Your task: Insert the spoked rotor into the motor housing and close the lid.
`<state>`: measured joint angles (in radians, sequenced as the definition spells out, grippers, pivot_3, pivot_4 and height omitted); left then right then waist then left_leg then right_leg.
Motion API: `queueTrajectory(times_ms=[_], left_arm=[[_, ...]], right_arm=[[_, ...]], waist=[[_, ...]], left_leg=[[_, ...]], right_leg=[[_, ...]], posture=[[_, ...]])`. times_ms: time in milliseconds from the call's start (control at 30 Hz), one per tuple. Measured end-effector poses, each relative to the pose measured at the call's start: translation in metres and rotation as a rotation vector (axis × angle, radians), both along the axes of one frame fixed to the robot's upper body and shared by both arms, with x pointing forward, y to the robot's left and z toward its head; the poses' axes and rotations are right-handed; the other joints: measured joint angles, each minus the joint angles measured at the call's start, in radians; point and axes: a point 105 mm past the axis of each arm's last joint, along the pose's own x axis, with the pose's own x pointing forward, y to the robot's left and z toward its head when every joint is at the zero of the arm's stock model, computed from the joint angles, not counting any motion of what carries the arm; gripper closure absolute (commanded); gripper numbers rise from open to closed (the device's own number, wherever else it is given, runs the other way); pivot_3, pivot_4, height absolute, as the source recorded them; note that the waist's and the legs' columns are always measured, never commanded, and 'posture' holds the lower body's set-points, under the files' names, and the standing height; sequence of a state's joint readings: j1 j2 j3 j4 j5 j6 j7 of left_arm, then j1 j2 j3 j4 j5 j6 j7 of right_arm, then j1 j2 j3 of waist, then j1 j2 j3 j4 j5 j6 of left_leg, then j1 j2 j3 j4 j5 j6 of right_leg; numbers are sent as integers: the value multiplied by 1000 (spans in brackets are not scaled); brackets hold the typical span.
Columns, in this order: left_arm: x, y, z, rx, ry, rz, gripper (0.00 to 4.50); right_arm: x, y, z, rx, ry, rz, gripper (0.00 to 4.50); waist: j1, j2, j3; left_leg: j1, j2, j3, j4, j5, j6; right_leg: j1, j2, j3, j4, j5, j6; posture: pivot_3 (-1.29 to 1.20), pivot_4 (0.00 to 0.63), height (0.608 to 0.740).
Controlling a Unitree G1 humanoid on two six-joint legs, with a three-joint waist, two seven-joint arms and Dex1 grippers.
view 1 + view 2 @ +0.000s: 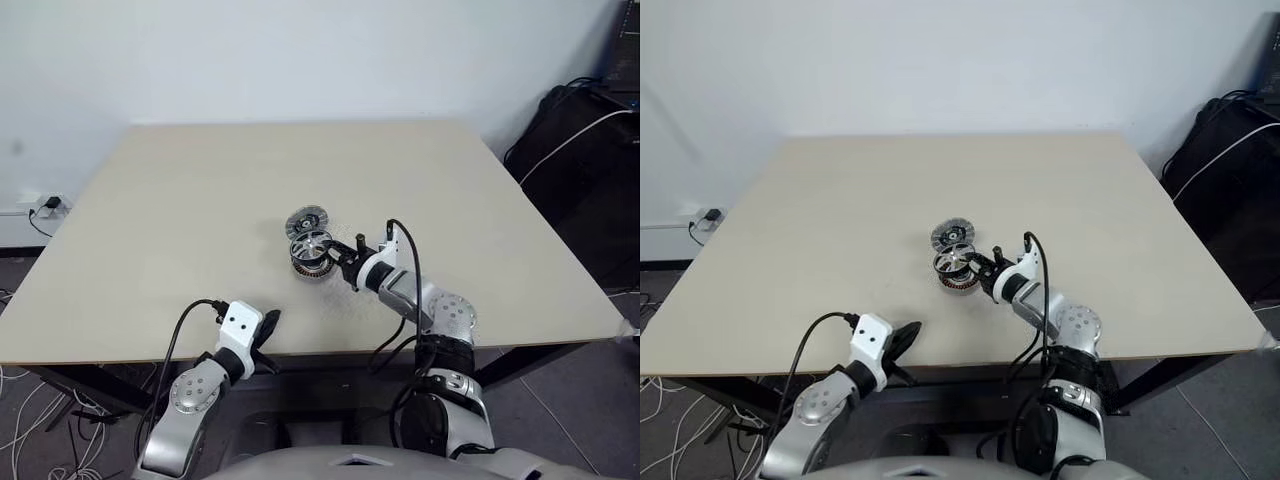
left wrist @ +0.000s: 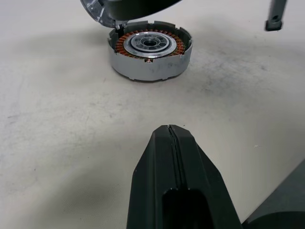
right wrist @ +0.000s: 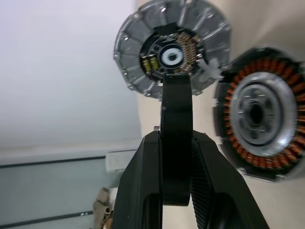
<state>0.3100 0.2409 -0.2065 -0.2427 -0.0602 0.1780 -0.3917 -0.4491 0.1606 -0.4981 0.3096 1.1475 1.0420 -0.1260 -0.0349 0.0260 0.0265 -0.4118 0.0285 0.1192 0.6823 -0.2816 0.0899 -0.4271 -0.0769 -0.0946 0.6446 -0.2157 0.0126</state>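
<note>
My head pair looks forward and down over table from well back, both eyes sharing whole tabletop and parts at its middle. My left wrist camera sits low near table edge, facing along shut fingers toward motor housing. My right wrist camera sits close, looking along its fingers at same motor housing and lid.

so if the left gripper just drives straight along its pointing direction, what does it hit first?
Likely the motor housing: it sits on the table ahead of the shut left gripper, bare tabletop between. The spoked rotor in the right gripper hangs just above it, so depth is uncertain.
</note>
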Motion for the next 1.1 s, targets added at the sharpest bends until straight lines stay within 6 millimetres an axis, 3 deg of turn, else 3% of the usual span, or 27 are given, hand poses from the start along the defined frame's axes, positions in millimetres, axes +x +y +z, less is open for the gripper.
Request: queueTrajectory(times_ms=[600, 1100], left_arm=[[-2, 1, -3, 3, 16, 18, 4500], [-1, -1, -1, 0, 10, 9, 4500]], right_arm=[[4, 10, -19, -29, 23, -22, 4072], [8, 2, -20, -26, 23, -72, 4072]], waist=[[0, 0, 0], [0, 0, 0]], left_leg=[[0, 0, 1, 0, 0, 0], [0, 0, 2, 0, 0, 0]], right_leg=[[0, 0, 0, 0, 3, 3], [0, 0, 0, 0, 4, 4]], posture=[[0, 0, 740], [0, 0, 740]])
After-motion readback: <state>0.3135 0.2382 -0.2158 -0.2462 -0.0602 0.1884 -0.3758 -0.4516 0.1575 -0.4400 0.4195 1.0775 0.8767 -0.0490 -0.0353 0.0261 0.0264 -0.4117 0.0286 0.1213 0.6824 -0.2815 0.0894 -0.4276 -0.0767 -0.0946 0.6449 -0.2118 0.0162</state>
